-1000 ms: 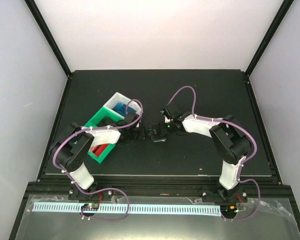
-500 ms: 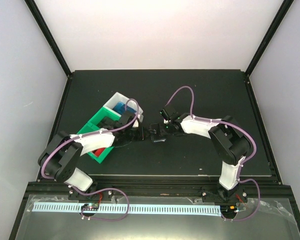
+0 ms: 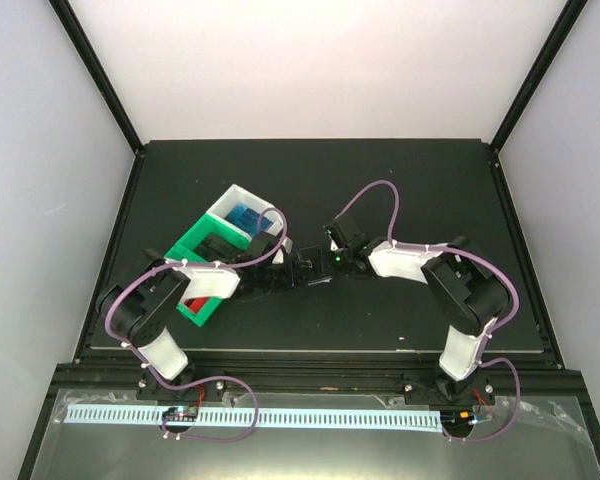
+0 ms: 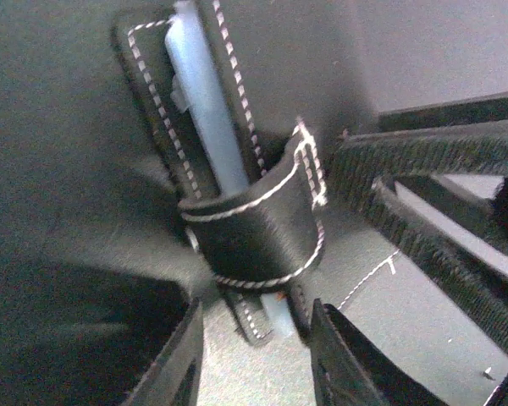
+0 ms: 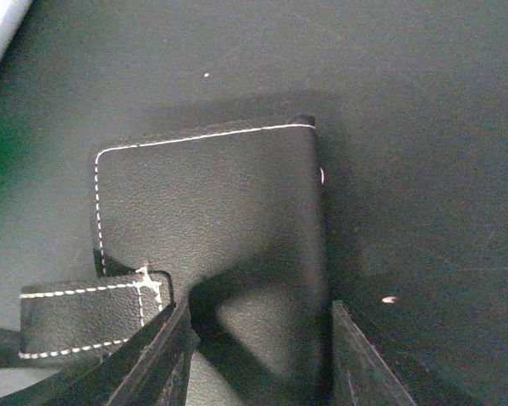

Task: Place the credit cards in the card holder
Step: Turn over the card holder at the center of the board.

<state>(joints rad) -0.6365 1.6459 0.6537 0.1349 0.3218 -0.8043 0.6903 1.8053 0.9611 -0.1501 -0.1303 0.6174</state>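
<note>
Card holder (image 3: 310, 270): mid-table between both grippers, folded nearly closed, light blue lining showing along its edge. Left gripper (image 4: 254, 359): jaws part-open astride one end, beneath the snap strap (image 4: 258, 228), clamping nothing. Right gripper (image 5: 258, 355): jaws parted over the black cover, no grip evident. Green tray (image 3: 192, 246) and white tray (image 3: 235, 197): left of it

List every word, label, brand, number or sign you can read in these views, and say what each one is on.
No text can be read in any view.
Card holder: plain black leather with white stitching, no lettering shows.
Snap strap: stitching only, no mark.
Blue cards in the white tray: too small to read any print.
</note>
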